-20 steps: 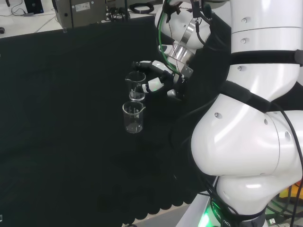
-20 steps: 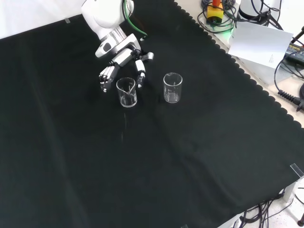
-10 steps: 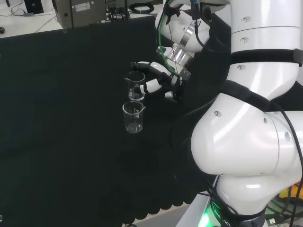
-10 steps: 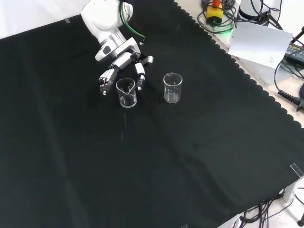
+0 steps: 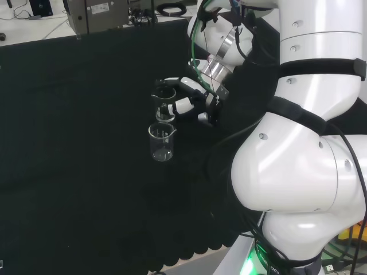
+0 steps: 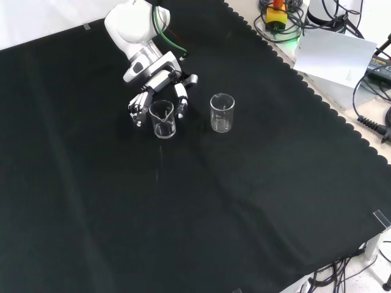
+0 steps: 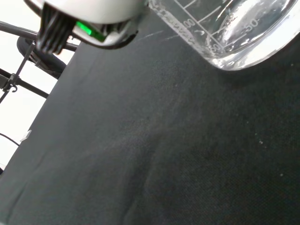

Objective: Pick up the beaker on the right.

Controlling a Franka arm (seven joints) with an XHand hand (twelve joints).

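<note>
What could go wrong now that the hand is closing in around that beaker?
1. The hand has fingers on one side of the beaker and the thumb on the other, but the front view doesn't settle whether they touch the glass; an uneven closure might tip or slide it.
2. The second beaker stands apart on the cloth to the right in the front view, so a sideways swing on lifting could knock it.

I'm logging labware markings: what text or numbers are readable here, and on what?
Beaker in the wrist view: printed graduation lines and numerals, distorted through the curved glass, not reliably readable.
Grey box behind the cloth in the head view: white label, too small to read.
Nothing else legible.
</note>
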